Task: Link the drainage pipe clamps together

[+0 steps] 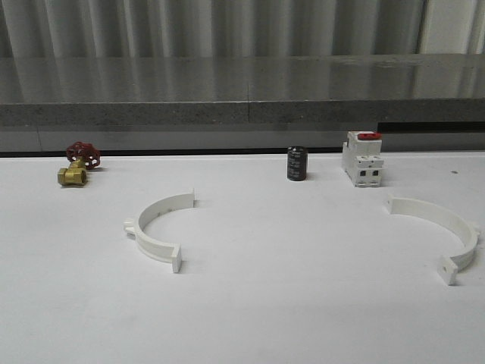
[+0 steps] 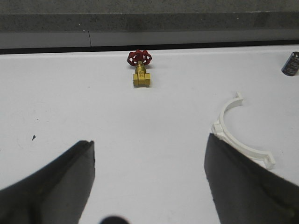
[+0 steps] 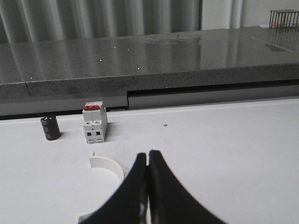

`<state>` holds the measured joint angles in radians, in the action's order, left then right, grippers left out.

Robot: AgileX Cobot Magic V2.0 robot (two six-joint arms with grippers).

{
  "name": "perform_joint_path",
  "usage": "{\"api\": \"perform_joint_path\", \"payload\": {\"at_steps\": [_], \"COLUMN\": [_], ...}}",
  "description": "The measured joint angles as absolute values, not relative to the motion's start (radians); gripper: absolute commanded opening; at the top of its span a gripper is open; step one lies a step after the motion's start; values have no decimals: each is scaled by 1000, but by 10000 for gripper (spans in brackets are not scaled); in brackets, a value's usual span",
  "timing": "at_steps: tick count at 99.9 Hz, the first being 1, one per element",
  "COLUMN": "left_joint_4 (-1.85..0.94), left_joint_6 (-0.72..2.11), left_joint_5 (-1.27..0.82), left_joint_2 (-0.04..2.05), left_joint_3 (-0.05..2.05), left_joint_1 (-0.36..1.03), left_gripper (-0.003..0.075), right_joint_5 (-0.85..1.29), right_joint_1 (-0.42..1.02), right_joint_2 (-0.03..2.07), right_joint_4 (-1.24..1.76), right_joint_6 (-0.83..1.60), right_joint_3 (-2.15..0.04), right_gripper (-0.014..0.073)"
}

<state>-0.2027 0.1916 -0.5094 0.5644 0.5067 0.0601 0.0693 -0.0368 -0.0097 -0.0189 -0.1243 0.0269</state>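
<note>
Clamps sat unjoined, well apart on the white table (image 1: 250, 303). Left white plastic semicircular half-ring (image 1: 158, 230) lay flat with its opening facing right; right white plastic semicircular half-ring (image 1: 443, 233) lay flat near the table's right edge, opening facing left.

Left end effector (image 2: 149, 161) was spread wide, nothing between its dark fingers (image 2: 56, 186), hovering above bare table. Left half-ring (image 2: 236, 130) lay just beside and partly behind its right finger; could not tell if they touched. Ahead of that end effector, further out on the table: small brass valve with red handwheel (image 2: 140, 69). Black cylindrical capacitor (image 2: 290, 63) was off to its far right, ahead.

Right end effector (image 3: 148, 163) was fully closed, fingertips pressed together, holding nothing. Right half-ring (image 3: 106, 167) lay just to its left, partly hidden by the left finger. Beyond it, ahead-left: white boxy switch with red top (image 3: 95, 122), upright, with the capacitor (image 3: 50, 128) just left of the switch.

Front view showed valve (image 1: 78, 163), capacitor (image 1: 296, 164) and switch (image 1: 362, 158) in a row along the table's back edge.
</note>
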Motion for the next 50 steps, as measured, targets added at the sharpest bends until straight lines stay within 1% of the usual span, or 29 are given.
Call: {"api": "perform_joint_path", "payload": {"at_steps": [2, 6, 9, 21, 23, 28, 38, 50], "left_joint_4": [-203, -203, -203, -203, -203, -203, -203, -203], "left_joint_6": [192, 192, 192, 192, 192, 192, 192, 193], "left_joint_5": [-514, -516, -518, -521, -521, -521, -521, -521], "left_joint_2": [551, 525, 507, 447, 439, 425, 413, 413], "left_joint_3": [503, 491, 488, 485, 485, 485, 485, 485], "left_joint_1": [60, 61, 61, 61, 61, 61, 61, 61], "left_gripper": [417, 349, 315, 93, 69, -22, -21, -21], "right_joint_5": [68, 65, 64, 63, 63, 63, 63, 91], "right_joint_1": [-37, -37, -37, -37, -37, -37, -37, -37], "right_joint_2": [-10, -10, -10, -10, -10, -10, -10, -10], "right_joint_4": [-19, -19, -19, -19, -19, -19, -15, 0], "right_joint_6": [-124, -124, -124, -124, -124, -126, -135, -143], "right_joint_3": [27, 27, 27, 27, 27, 27, 15, -51], "right_gripper": [-67, -67, -67, -67, -67, -67, -67, -67]}}
